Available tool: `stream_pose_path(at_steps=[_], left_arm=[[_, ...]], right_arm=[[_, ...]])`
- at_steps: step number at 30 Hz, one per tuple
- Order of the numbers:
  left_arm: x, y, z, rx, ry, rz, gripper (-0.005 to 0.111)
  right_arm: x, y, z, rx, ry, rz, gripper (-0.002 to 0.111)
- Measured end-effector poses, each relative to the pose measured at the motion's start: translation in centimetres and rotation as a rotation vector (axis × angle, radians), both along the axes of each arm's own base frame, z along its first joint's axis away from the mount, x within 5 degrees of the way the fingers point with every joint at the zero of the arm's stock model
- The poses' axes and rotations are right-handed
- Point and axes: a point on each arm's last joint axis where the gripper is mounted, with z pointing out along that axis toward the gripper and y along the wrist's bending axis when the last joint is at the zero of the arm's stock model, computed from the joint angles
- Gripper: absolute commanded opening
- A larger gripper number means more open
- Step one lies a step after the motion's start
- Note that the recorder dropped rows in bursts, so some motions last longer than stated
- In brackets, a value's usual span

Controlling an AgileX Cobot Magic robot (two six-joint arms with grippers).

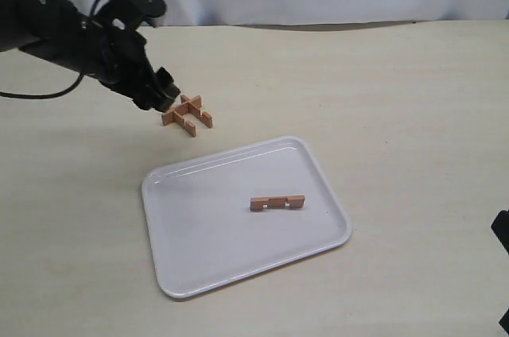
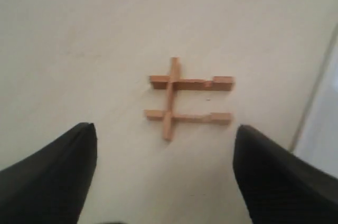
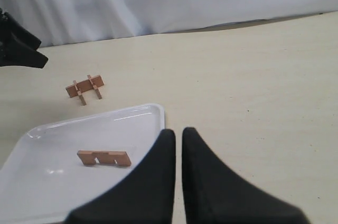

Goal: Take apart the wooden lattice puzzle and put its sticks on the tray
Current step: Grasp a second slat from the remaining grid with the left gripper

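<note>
Reddish-brown wooden lattice puzzle, three sticks interlocked, lies just beside the left gripper; one notched stick rests on the white plastic tray. Left wrist: jaws wide apart, empty, puzzle ahead. Right wrist: right gripper clenched empty, tray ahead.

Pale cream tabletop, matte and faintly speckled. Two things rest directly on it. The wooden lattice puzzle lies toward the far left, showing three interlocked reddish-brown sticks, one crossing two parallel ones. The white rectangular tray, with rounded corners and a low rim, sits near the puzzle but apart from it, closer to the camera.
</note>
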Motion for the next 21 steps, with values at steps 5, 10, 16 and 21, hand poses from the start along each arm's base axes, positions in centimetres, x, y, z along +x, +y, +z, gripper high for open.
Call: stream_pose_path(at_steps=[5,10,16,21], left_arm=[[1.4,1.6,-2.4,-0.012,-0.004,0.115,0.069],[1.9,1.3,-5.5,0.002,0.034,0.14,0.069],[1.9,1.0,-6.7,-0.019,0.069,0.171,0.068],[1.8,0.3,-6.6,-0.027,0.064,0.164,0.068]], right_arm=[[0.0,0.0,0.0,0.0,0.0,0.0,0.004],[0.0,0.0,0.0,0.0,0.0,0.0,0.004],[0.0,0.0,0.0,0.0,0.0,0.0,0.004],[0.0,0.0,0.0,0.0,0.0,0.0,0.004]])
